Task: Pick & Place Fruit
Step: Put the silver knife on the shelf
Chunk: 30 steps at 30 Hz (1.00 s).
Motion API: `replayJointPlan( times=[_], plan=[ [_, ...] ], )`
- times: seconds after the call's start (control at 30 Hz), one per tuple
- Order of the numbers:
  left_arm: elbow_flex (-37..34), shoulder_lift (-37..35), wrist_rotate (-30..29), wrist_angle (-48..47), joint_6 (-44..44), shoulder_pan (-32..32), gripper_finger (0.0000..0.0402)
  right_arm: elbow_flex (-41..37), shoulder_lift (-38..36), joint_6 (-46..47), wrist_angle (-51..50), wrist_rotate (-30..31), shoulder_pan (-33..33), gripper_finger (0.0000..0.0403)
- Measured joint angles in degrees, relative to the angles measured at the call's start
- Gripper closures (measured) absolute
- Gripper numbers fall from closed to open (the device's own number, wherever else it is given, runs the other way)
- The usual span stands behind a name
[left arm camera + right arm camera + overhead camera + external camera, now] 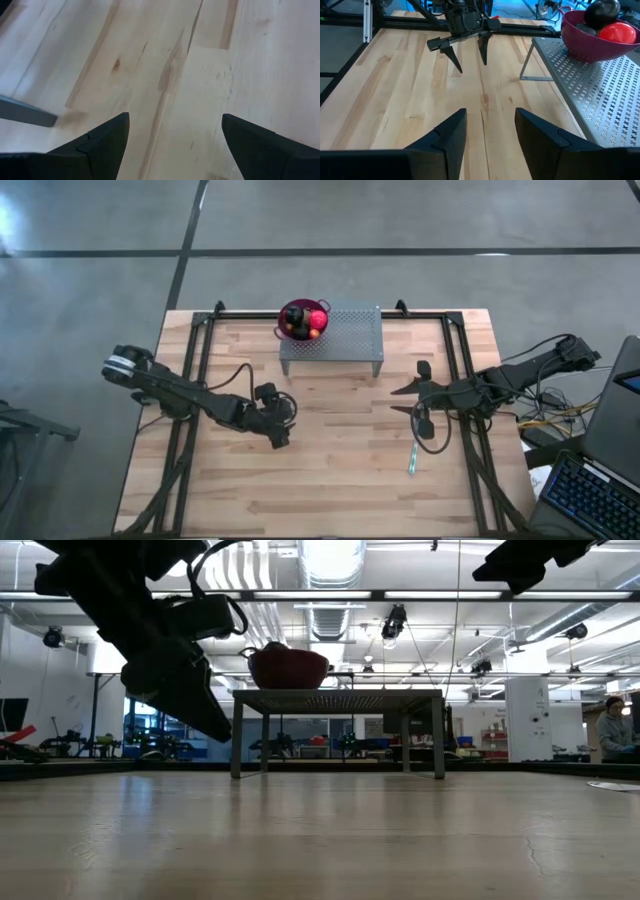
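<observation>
The fruit (308,321) lies in a purple colander bowl (287,310) that stands on the far left part of a grey perforated metal stand (345,338). In the right wrist view a dark ball (603,10) and a red ball (618,32) show above the bowl's rim (580,44). My left gripper (280,430) (175,120) is open over bare wood, nearer than the stand. My right gripper (398,401) (490,112) is open too, right of the stand's near corner and pointing toward the table's left.
A slim teal stick (412,459) lies on the wood nearer than my right gripper. The stand's legs (236,735) rest on the table at its far middle. Bare wood (340,470) fills the space between the arms and the near edge. A laptop (605,465) sits off the right edge.
</observation>
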Motion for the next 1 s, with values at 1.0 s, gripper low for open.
replayJointPlan(
  times=[1.0],
  plan=[
    [0.0,0.0,0.0,0.0,-2.8,0.0,0.0080,0.0,0.0,0.0,2.3,-0.3,0.0,0.0326]
  ],
)
